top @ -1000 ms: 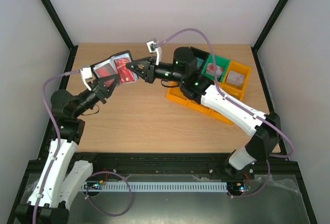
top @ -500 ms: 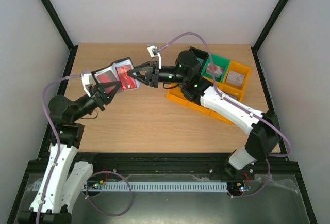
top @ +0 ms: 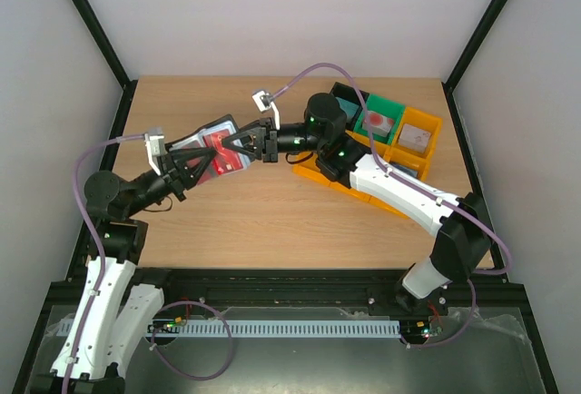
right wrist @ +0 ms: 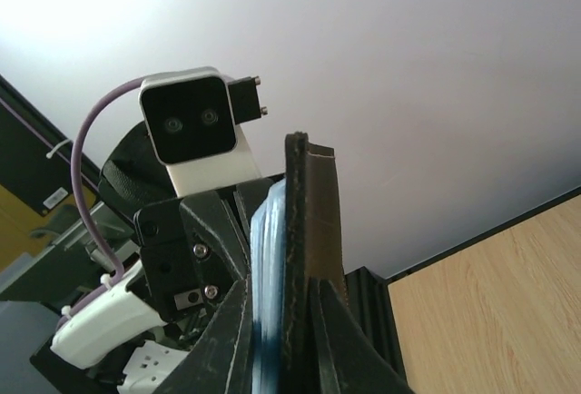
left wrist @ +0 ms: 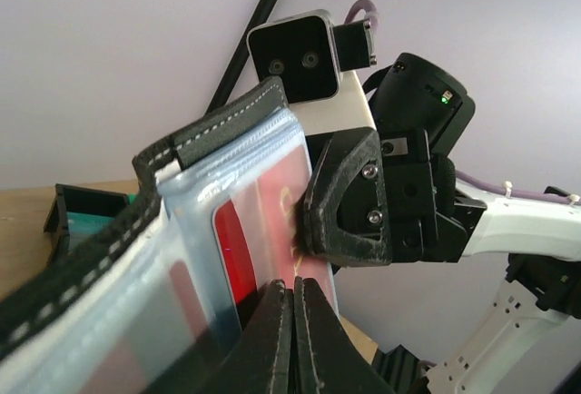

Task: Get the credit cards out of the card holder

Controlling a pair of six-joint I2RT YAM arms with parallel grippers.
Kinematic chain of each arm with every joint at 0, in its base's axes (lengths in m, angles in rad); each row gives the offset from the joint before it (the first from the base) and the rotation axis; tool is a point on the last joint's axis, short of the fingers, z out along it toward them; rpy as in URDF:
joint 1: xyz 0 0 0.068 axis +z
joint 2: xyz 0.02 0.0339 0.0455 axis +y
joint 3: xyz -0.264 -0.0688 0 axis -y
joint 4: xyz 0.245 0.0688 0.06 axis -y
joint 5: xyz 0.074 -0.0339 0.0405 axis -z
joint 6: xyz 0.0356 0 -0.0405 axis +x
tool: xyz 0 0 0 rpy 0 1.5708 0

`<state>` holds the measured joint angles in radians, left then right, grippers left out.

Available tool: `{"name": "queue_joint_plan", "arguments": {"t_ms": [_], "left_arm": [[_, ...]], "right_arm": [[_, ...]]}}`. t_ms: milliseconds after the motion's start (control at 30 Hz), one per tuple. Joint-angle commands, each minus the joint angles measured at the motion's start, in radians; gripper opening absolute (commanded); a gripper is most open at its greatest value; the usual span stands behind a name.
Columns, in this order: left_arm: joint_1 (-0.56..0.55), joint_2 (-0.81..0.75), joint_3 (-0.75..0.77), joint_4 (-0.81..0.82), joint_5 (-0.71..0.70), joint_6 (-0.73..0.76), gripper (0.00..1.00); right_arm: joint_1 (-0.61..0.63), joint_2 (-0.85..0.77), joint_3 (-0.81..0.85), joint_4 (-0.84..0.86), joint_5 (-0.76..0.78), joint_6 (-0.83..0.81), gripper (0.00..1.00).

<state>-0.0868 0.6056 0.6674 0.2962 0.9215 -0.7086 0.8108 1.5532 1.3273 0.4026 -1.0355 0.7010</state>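
The card holder (top: 216, 130) is held in the air over the far left of the table, between both grippers. It is a black stitched wallet (left wrist: 218, 120) with blue-grey clear sleeves. A red credit card (top: 228, 154) sits in a sleeve and also shows in the left wrist view (left wrist: 238, 251). My left gripper (top: 201, 160) is shut with its tips against the clear sleeves. My right gripper (top: 240, 145) is shut across the black cover (right wrist: 306, 231) and the sleeves (right wrist: 266, 267). No pale card shows.
Yellow (top: 417, 138), green (top: 379, 121) and black (top: 349, 95) bins stand at the far right, under my right arm. A long yellow tray (top: 338, 180) lies in front of them. Black frame posts run along both sides.
The wallet has come toward the front of the table and turned more edge-on. My left gripper has followed it. My right gripper has moved with it, still shut on the wallet.
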Motion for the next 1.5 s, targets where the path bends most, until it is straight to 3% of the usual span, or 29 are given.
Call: {"name": "queue_joint_plan", "arguments": {"t_ms": [0, 367, 567, 700, 933, 1133, 1300, 1467], "left_arm": [[0.004, -0.010, 0.003, -0.082, -0.041, 0.064, 0.03], [0.007, -0.023, -0.014, -0.103, 0.016, 0.047, 0.24], [0.033, 0.005, -0.001, 0.136, 0.064, -0.162, 0.41], [0.038, 0.048, 0.051, 0.150, 0.070, -0.240, 0.44], [0.019, 0.089, 0.069, 0.071, 0.053, -0.211, 0.31], [-0.004, 0.085, 0.072, 0.070, 0.075, -0.179, 0.03], [0.000, 0.056, 0.071, 0.078, 0.085, -0.170, 0.02], [0.021, 0.043, 0.079, 0.077, 0.061, -0.173, 0.02]], "right_arm": [[0.004, -0.030, 0.027, 0.102, 0.022, 0.044, 0.02], [0.003, -0.036, 0.025, 0.319, 0.044, 0.193, 0.02], [0.003, -0.028, 0.042, 0.321, 0.004, 0.220, 0.02], [0.003, -0.034, 0.044, 0.306, 0.006, 0.214, 0.02], [0.032, 0.001, 0.083, 0.293, 0.011, 0.203, 0.02], [0.042, 0.022, 0.106, 0.294, 0.031, 0.199, 0.02], [0.034, 0.015, 0.097, 0.242, 0.027, 0.171, 0.02], [-0.012, -0.039, 0.040, 0.215, 0.020, 0.153, 0.19]]}}
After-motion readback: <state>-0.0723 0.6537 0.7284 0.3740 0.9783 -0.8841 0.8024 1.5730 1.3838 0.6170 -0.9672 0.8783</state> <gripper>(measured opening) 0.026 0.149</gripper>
